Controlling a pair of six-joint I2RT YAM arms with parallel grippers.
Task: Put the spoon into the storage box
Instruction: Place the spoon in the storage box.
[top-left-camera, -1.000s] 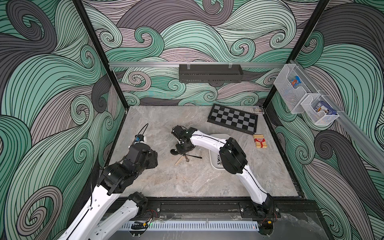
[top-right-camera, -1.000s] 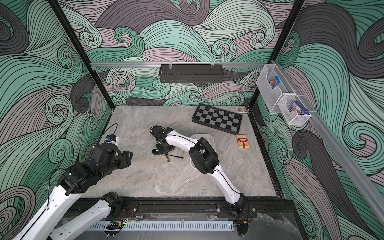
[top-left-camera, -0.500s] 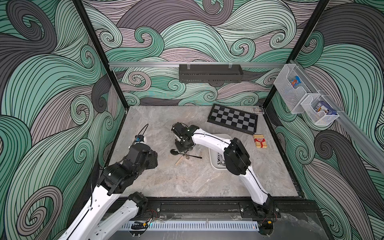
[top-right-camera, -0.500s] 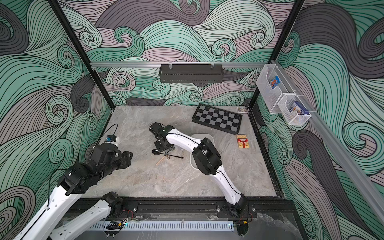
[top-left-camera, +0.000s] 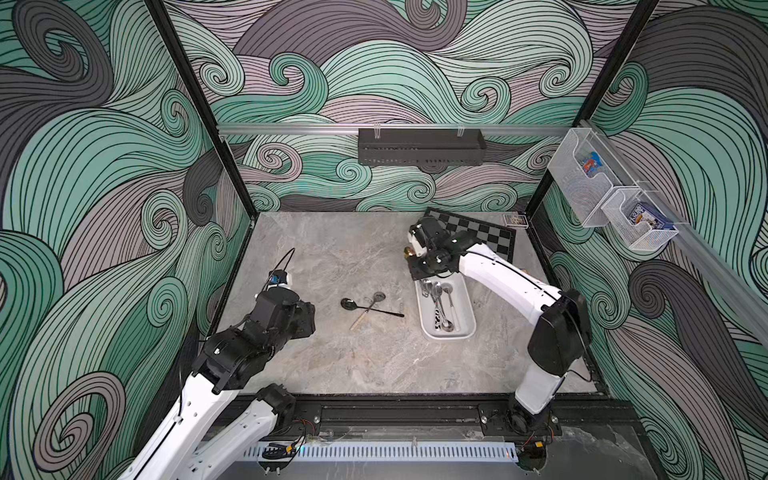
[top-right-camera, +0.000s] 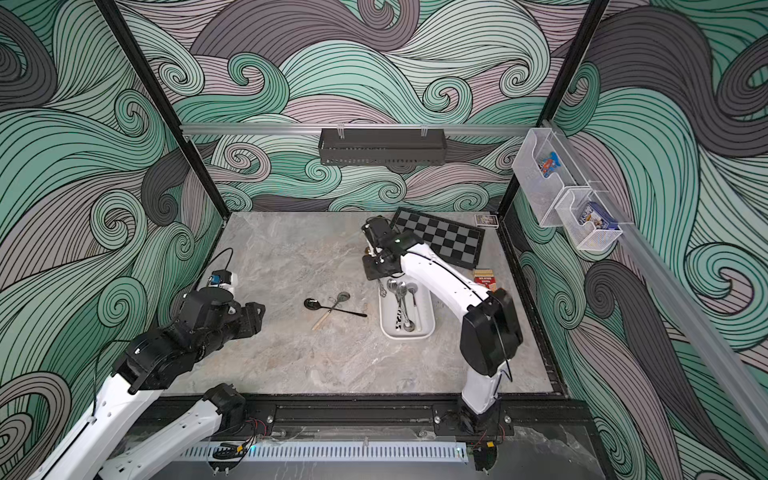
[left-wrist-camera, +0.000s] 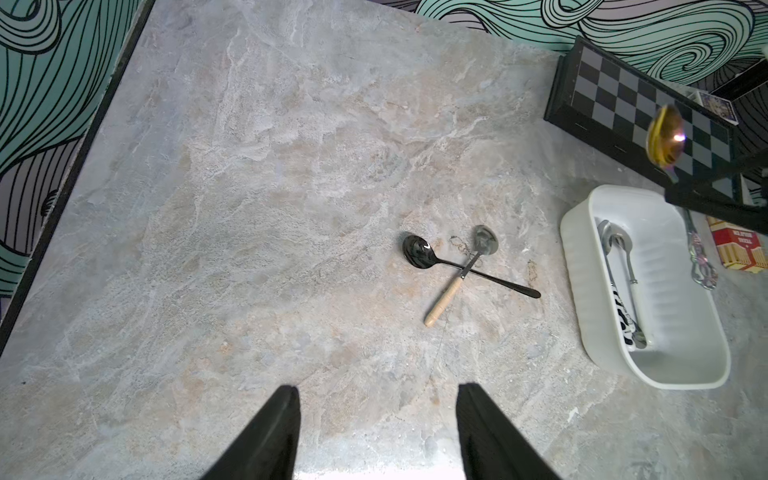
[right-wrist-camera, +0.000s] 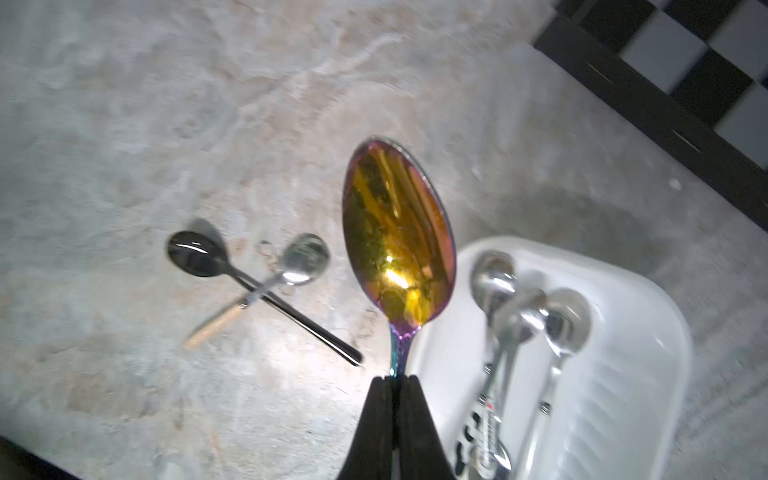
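Right claw (right-wrist-camera: 395, 377), closed on the golden spoon (right-wrist-camera: 397, 232), has carried it to the 12 o'clock end of the storage box (left-wrist-camera: 579, 270); release should come next. Left claw (left-wrist-camera: 376, 388) is half open, empty.

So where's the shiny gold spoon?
In the right wrist view, the gold spoon is pinched in the right pincer, up in the air by the far end of the storage box, near the chessboard.

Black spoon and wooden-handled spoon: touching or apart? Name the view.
Touching. The left wrist view shows the wooden-handled spoon and black spoon crossed at their stems.
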